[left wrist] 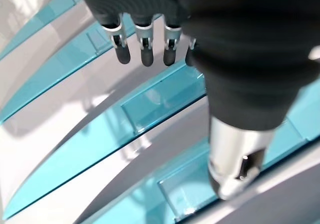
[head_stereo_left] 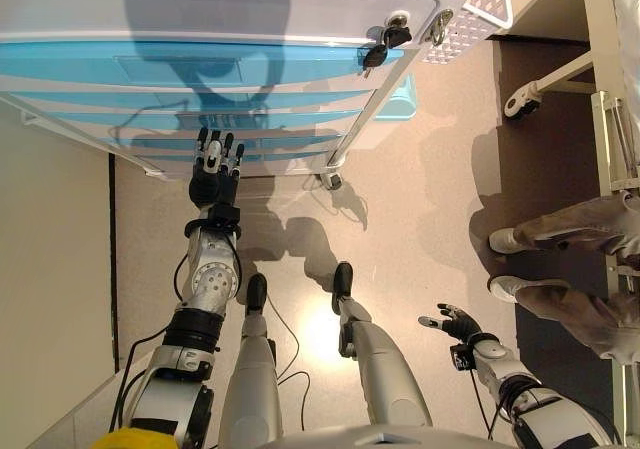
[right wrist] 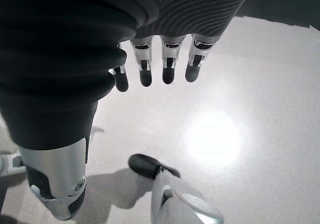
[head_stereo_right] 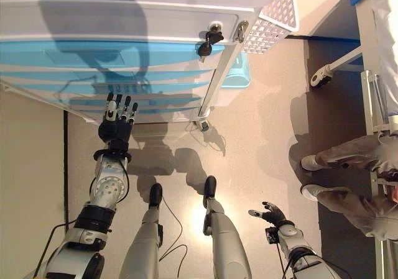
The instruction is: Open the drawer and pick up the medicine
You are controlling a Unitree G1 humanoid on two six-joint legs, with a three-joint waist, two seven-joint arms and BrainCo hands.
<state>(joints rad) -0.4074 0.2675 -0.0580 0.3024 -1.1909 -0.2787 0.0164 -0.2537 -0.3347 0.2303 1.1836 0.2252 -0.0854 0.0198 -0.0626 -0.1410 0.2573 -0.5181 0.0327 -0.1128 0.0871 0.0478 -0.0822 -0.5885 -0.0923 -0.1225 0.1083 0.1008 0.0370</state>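
The left hand (head_stereo_left: 214, 174) reaches up with fingers straight and relaxed, its dark tips just at the lower blue-fronted drawers (head_stereo_left: 180, 119) of a white plastic cabinet on castors (head_stereo_right: 124, 5); it grasps nothing. All the drawers ahead of the fingers look closed, and no medicine shows in any view. Up and to the right of this hand, black keys (head_stereo_right: 208, 41) hang from a lock at the cabinet's top corner. The right hand (head_stereo_right: 268, 215) hangs low over the beige floor (head_stereo_left: 420, 209), fingers loose and empty. Beyond it stand a person's grey-trousered legs (head_stereo_left: 570, 234).
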